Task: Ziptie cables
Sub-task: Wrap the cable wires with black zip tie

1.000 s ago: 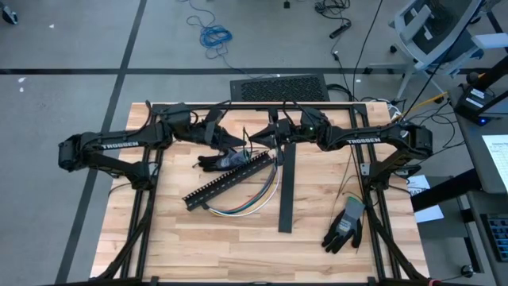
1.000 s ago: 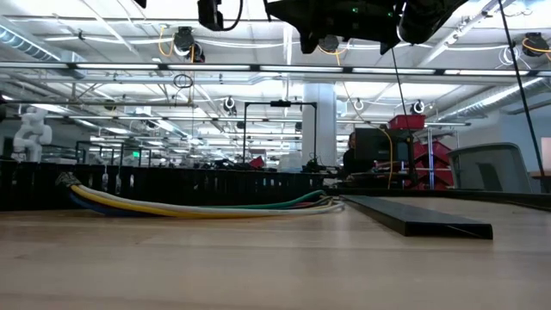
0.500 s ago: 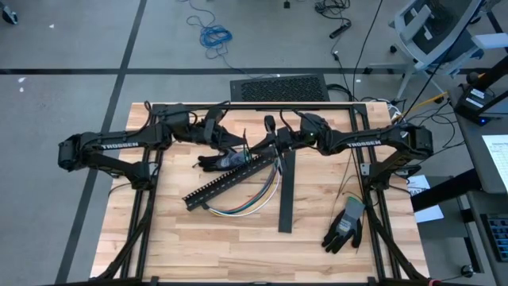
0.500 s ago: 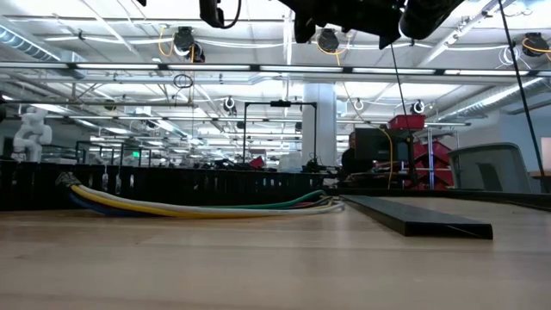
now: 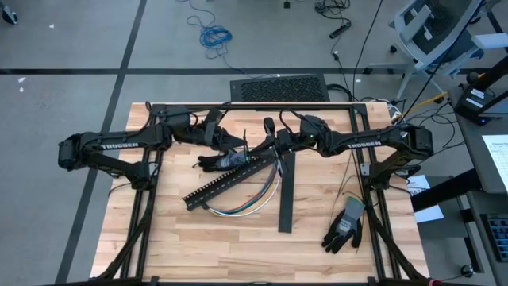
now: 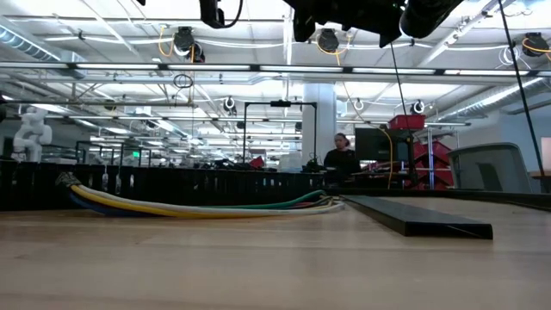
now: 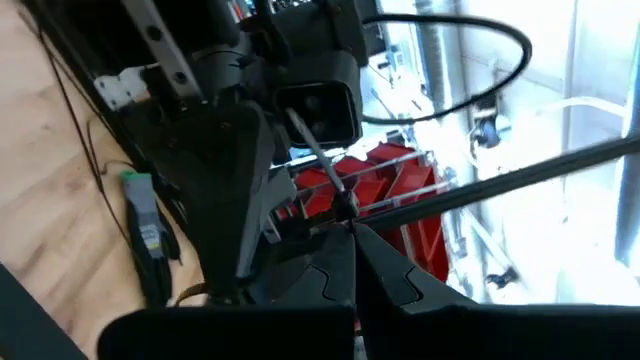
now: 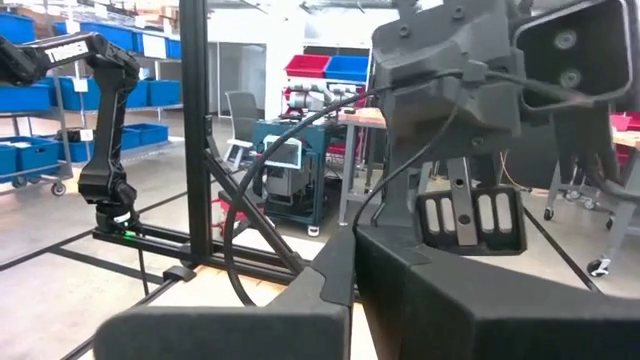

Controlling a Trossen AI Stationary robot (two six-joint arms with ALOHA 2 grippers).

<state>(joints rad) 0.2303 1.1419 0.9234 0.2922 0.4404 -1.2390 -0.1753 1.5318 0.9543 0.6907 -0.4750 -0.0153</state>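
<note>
Both end effectors, left (image 5: pixel 238 144) and right (image 5: pixel 268 143), are pinched shut, meeting high above the desk (image 5: pixel 238 238) at twelve o'clock of the cables (image 5: pixel 246 203), maybe sharing a thin ziptie.

From my overhead feed, the slotted duct (image 5: pixel 228 181) lies diagonally at the table (image 5: pixel 190 246) centre. The cables (image 5: pixel 252 201) curl at its 5 o'clock. A flat strip (image 5: pixel 286 191) lies at its 3 o'clock, a glove (image 5: pixel 344 226) farther toward 4. Both claws meet above its 1 o'clock end: left claw (image 5: pixel 248 148), right claw (image 5: pixel 268 144).
</note>
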